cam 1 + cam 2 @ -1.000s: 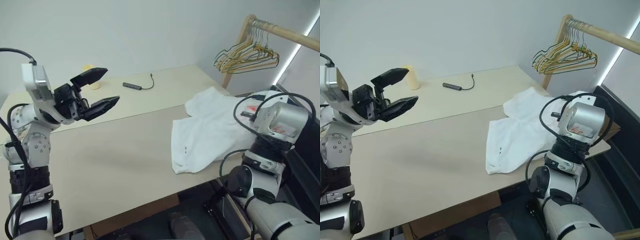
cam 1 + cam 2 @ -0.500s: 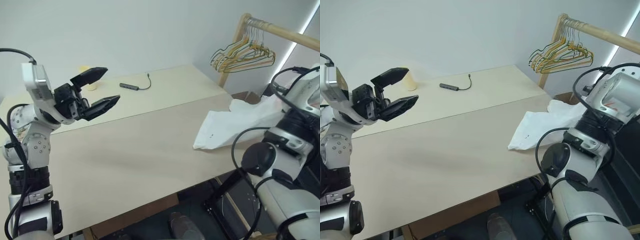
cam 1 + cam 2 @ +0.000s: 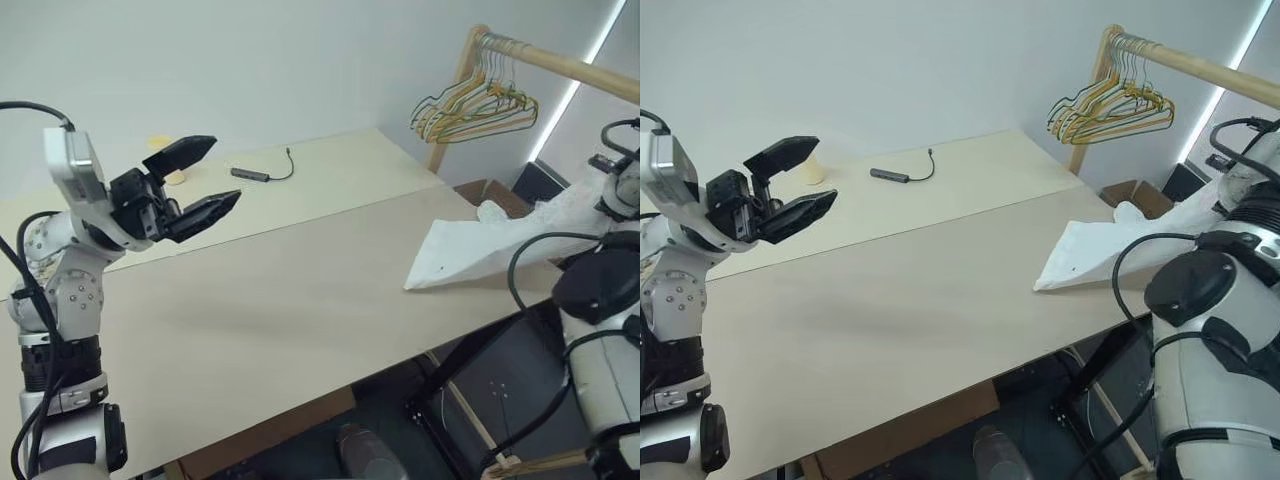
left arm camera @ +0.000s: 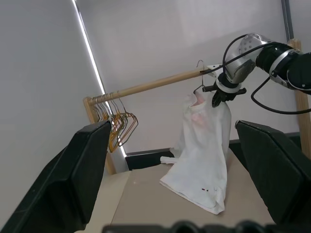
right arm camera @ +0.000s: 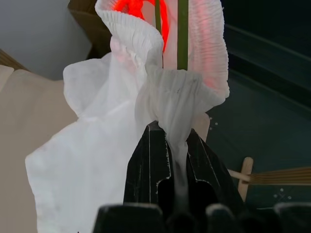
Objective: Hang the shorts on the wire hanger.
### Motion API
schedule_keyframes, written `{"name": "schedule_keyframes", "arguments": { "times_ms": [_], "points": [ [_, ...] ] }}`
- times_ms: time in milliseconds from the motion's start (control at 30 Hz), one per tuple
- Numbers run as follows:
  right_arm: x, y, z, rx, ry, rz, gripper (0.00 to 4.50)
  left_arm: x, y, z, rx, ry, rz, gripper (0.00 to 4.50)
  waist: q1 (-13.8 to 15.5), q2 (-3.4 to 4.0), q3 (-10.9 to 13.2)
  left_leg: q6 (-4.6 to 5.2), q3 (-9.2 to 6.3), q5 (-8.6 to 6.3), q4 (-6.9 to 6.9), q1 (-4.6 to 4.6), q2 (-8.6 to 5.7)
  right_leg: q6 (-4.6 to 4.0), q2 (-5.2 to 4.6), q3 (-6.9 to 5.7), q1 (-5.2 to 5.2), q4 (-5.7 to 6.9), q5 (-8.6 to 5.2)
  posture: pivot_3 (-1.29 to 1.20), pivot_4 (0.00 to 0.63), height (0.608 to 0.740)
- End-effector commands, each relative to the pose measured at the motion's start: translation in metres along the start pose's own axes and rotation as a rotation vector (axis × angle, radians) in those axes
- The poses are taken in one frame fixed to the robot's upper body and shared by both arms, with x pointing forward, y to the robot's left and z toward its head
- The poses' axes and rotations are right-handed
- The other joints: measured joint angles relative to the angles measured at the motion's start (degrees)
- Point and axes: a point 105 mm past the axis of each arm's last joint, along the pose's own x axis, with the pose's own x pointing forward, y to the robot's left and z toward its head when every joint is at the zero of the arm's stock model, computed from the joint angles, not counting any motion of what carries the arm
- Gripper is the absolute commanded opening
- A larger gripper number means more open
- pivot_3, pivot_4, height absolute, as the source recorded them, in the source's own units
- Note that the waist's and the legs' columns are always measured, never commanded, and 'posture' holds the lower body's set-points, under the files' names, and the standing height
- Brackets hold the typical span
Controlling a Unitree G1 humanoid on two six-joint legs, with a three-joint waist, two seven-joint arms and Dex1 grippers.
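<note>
Left wrist view shows my right jaws (image 4: 217, 98) pinching the shorts (image 4: 201, 155) at the gathered waistband, up by the wooden rail (image 4: 160, 83), where the wire hanger (image 4: 198, 80) hangs by its hook. A second ago the shorts lay spread flat on the bench (image 3: 290, 290); now most of the cloth is lifted, with only the lower hem trailing on the bench edge. I judge the waistband is already around the hanger, whose green wire (image 5: 182, 34) passes just behind the gathered cloth. My left jaws (image 3: 195, 180) are spread wide, empty, above the bench. No readable writing or brand anywhere.
</note>
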Motion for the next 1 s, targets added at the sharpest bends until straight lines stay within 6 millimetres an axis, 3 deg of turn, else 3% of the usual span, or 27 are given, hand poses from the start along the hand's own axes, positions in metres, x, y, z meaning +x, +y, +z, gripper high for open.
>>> {"name": "schedule_keyframes", "arguments": {
  "times_ms": [33,333,833,867,1000],
  "points": [
    [-0.008,0.003,0.019,0.088,-0.036,0.057,0.0,0.002,-0.004,0.007,0.036,-0.011,-0.005,4.44,-0.02,0.04,0.03,0.04,0.13,0.03,-0.18,0.16,0.02,0.14,0.04,-0.01,0.23,-0.3,-0.08,-0.24,0.0,0.74],
    [0.003,-0.008,0.023,0.119,-0.035,0.024,0.0,0.004,-0.005,0.006,0.036,-0.002,-0.008,4.44,0.06,0.05,0.05,0.06,0.49,0.02,-0.28,0.26,0.02,0.28,0.02,0.16,0.37,-0.53,-0.08,-0.24,0.0,0.74],
    [0.013,0.004,-0.009,0.031,0.056,-0.041,0.0,0.004,-0.009,0.006,0.034,-0.006,-0.035,4.44,0.04,0.03,0.06,0.07,0.54,0.01,-0.27,0.28,0.03,0.34,0.04,0.24,0.39,-0.56,-0.07,-0.23,0.0,0.74],
    [0.013,0.004,-0.009,0.033,0.05,-0.051,0.67,0.004,-0.009,0.006,0.034,-0.008,-0.036,4.5,0.02,0.03,0.06,0.07,0.53,0.01,-0.27,0.29,0.04,0.34,0.05,0.24,0.4,-0.56,-0.07,-0.23,0.0,0.74],
    [0.011,0.002,-0.007,0.037,0.022,-0.085,2.03,0.005,-0.01,0.007,0.032,-0.016,-0.041,4.5,0.17,0.03,0.06,0.07,0.54,0.01,-0.27,0.29,0.04,0.34,0.05,0.26,0.39,-0.54,-0.06,-0.23,0.0,0.74]
  ]
}}
